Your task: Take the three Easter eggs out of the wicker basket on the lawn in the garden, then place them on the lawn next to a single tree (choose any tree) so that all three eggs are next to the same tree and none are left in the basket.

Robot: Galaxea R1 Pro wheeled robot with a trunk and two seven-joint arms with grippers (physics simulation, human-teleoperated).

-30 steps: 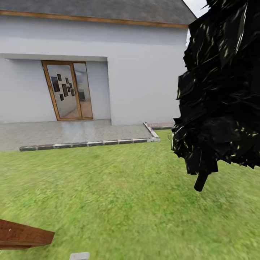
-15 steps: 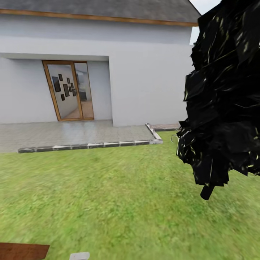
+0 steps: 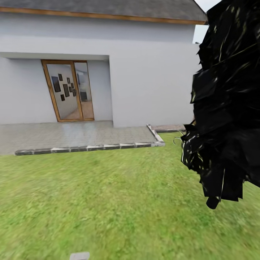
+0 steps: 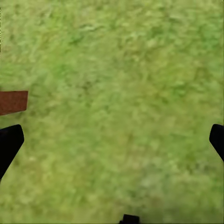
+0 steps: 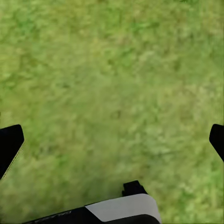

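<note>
the head view looks across the lawn, bright mottled green grass, toward a white house with a grey roof and a wood-framed glass door through which small dark picture frames can be made out on an inner wall. a grey paved patio lies in front of the door, and a stone kerb marks where the patio meets the lawn's far edge. at the right, a tree with black foliage and a thin dark trunk is cut off by the right and top edges of the picture, and its trunk's lower end can be made out against the grass. a small pale grey part of the robot peeks up at the bottom edge. the left wrist view shows grass close up, with the left gripper spread wide, its dark fingertips sitting at opposite sides and nothing between them; a reddish-brown flat piece, cut off at the picture's edge, lies on the grass, and what it is cannot be told. the right wrist view shows grass under the right gripper, also spread wide and empty, with a white and black piece of the arm close to the camera.
</note>
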